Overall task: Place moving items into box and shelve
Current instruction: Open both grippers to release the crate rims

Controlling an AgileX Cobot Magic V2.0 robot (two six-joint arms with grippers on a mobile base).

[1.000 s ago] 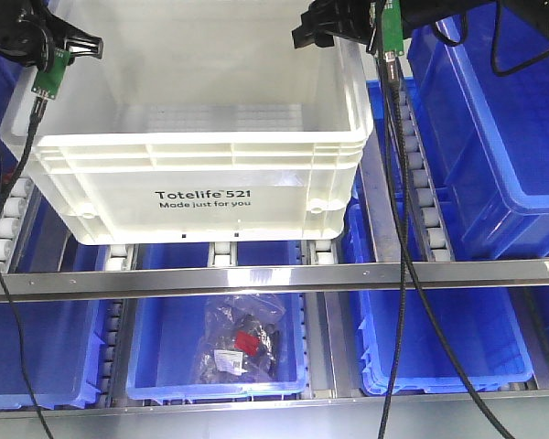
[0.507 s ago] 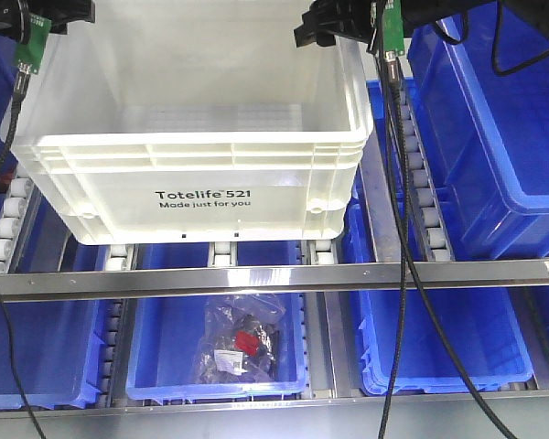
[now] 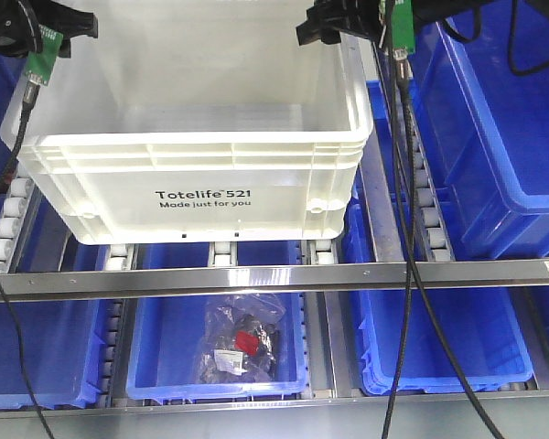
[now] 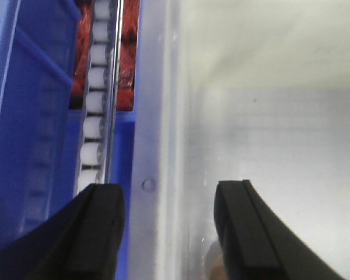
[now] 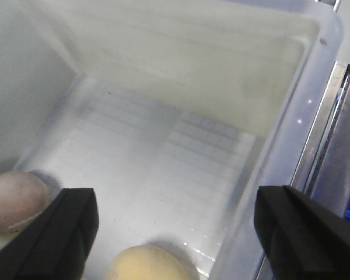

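Note:
The box (image 3: 201, 155), a large white crate printed "Totelife 521", rests on the roller rack. On its floor lie two moving items, a yellow ball (image 5: 149, 265) and a beige-pink ball (image 5: 14, 201). My left gripper (image 4: 169, 233) is open, with one finger on each side of the box's left wall (image 4: 154, 146). In the front view it sits at the box's top-left corner (image 3: 73, 23). Open as well, my right gripper (image 5: 175, 233) is over the inside of the box, by its right wall (image 5: 268, 169), above the yellow ball. The front view shows it at the top-right corner (image 3: 316, 27).
A large blue bin (image 3: 503, 137) stands right of the box, past a roller track (image 3: 421, 183). Under the metal rail (image 3: 274, 274), a blue bin (image 3: 165, 366) holds a plastic bag of parts (image 3: 242, 347). Another blue bin (image 3: 448, 338) sits beside it. Cables hang from both arms.
My left gripper stayed at the top-left corner. The right gripper shifted slightly right. The box has not moved.

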